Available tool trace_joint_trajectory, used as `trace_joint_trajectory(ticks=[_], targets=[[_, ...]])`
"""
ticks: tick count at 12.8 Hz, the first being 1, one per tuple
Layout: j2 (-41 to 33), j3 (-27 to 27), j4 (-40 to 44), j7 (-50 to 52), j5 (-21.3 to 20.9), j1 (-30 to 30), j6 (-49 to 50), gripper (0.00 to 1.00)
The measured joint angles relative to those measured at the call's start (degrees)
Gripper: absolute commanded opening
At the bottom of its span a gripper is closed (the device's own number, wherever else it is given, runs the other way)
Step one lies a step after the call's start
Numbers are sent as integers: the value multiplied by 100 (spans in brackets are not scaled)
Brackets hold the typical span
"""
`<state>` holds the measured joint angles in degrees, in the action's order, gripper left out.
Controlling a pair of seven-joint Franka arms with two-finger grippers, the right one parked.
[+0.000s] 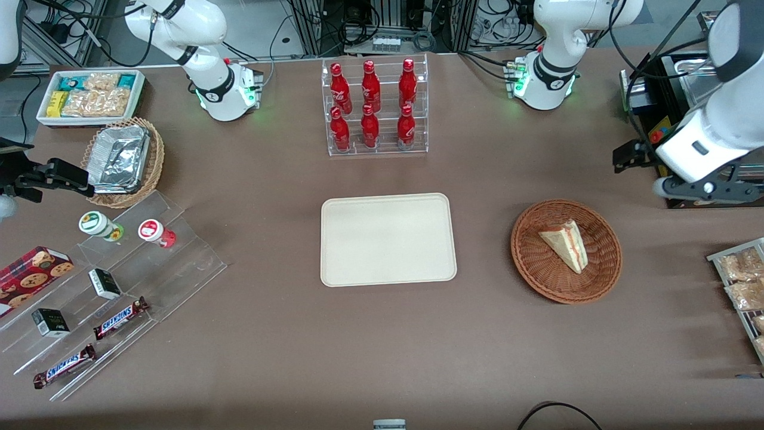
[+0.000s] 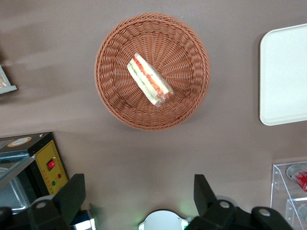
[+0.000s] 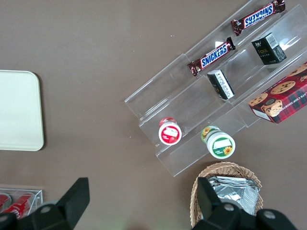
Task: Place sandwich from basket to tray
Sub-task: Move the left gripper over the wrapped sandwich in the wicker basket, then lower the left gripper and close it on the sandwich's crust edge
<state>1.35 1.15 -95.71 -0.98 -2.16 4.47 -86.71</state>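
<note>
The sandwich [image 1: 567, 243], a pale bread wedge with red, pink and green filling, lies in the round reddish-brown wicker basket [image 1: 531, 272] toward the working arm's end of the table. It shows lying inside the basket [image 2: 115, 103] in the left wrist view too [image 2: 149, 80]. The cream-beige tray [image 1: 388, 239] lies empty at the table's middle, beside the basket; its edge shows in the left wrist view [image 2: 285, 76]. My left gripper [image 1: 624, 158] hangs open and empty above the table, farther from the front camera than the basket, its fingers [image 2: 72, 194] wide apart.
A clear rack of red bottles [image 1: 374, 107] stands farther back than the tray. A black box with a yellow panel [image 1: 662, 122] sits by the gripper. A rack of snack packets [image 1: 743, 280] lies at the working arm's end. Acrylic shelves of snacks [image 1: 113, 280] lie toward the parked arm's end.
</note>
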Motion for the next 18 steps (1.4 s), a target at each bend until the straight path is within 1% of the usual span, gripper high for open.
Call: trace_joint_trajectory(ticks=[8, 11, 15, 18], targets=[[19, 11, -1818, 1347, 0, 107, -2161, 100], [-4, 11, -2262, 2014, 0, 108, -2785, 100], [-2, 13, -2805, 3262, 1, 111, -3706, 100], [66, 13, -3010, 4020, 1, 112, -4175, 100]])
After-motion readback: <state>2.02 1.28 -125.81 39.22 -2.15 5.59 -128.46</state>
